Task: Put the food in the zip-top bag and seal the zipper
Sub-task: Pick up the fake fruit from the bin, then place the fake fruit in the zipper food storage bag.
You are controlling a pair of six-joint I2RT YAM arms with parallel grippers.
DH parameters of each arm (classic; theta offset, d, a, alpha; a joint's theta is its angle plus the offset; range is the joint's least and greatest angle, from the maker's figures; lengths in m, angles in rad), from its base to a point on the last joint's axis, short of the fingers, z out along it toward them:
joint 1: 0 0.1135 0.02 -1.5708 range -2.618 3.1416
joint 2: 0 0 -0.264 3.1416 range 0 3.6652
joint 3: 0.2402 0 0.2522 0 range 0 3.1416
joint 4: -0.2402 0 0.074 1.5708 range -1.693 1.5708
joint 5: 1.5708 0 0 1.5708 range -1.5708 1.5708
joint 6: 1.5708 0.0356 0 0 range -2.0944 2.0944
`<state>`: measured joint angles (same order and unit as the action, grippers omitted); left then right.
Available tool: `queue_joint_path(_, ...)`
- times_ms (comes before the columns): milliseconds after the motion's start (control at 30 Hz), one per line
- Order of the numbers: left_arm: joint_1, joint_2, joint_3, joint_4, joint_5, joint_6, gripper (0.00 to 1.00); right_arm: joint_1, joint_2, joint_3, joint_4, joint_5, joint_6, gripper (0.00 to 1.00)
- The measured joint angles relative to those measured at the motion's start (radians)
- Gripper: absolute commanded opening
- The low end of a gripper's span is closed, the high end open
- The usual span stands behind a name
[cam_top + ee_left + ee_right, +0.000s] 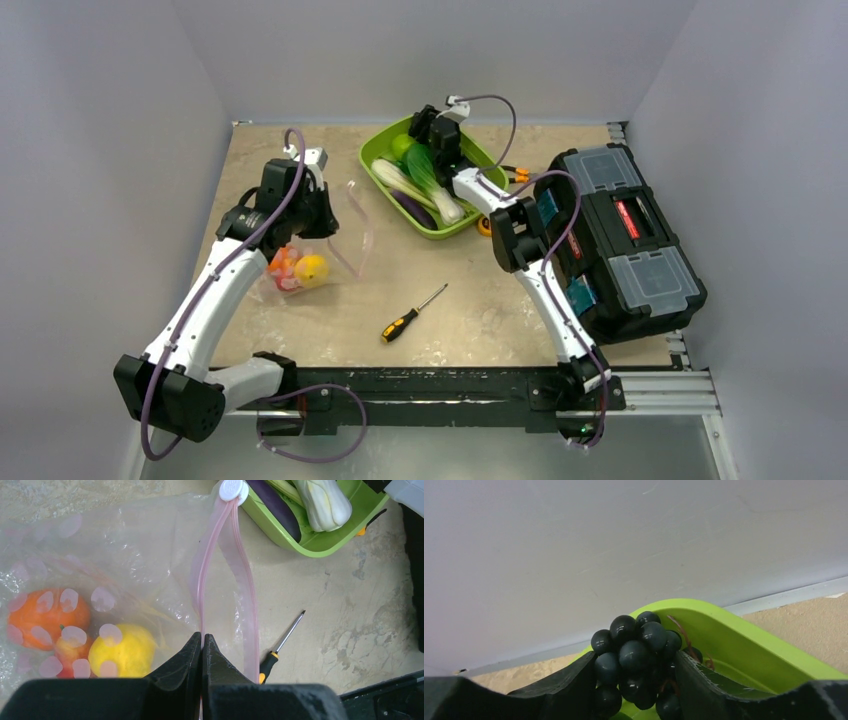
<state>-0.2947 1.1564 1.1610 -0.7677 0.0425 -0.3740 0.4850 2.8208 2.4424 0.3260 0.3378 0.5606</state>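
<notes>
Grapes (633, 650): dark cluster above tray (744, 645), right gripper (635, 662) clamped on both sides. Bag (125, 545): on table, orange and yellow fruit inside; left gripper (202, 640) pinched shut on zipper (220, 555). Handling: lift grapes clear of tray rim, release deep inside bag.

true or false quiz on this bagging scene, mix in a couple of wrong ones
1. The left end effector pinches the bag's pink zipper. True.
2. The bag is empty. False: an orange fruit and a yellow fruit lie inside.
3. The right end effector has the grapes between its fingers. True.
4. The screwdriver lies in the green tray. False: it lies on the table, apart from the tray.
</notes>
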Motion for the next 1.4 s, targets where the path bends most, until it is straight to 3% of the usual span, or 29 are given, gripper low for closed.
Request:
queue_joint_path(200,0.000,0.000,0.000,0.000,-0.004,0.000,0.00,-0.003,-0.013,-0.026,0.022,0.001,-0.010,0.18)
queue_joint_path(400,0.000,0.001,0.000,0.000,-0.010,0.000,0.00,-0.003,-0.097,-0.108,0.015,-0.014,-0.044,0.00)
queue_joint_path(933,-0.004,0.001,0.000,-0.006,-0.075,0.018,0.00,-0.002,-0.622,-0.504,0.006,-0.092,-0.159,0.00)
queue_joint_path(1233,-0.008,0.001,0.000,-0.007,-0.083,0.019,0.00,0.003,-1.025,-0.982,0.037,-0.422,-0.122,0.00)
queue_joint_path(1400,-0.008,0.001,0.000,-0.004,-0.072,0.019,0.00,0.039,-1.127,-1.189,0.120,-0.655,-0.023,0.00)
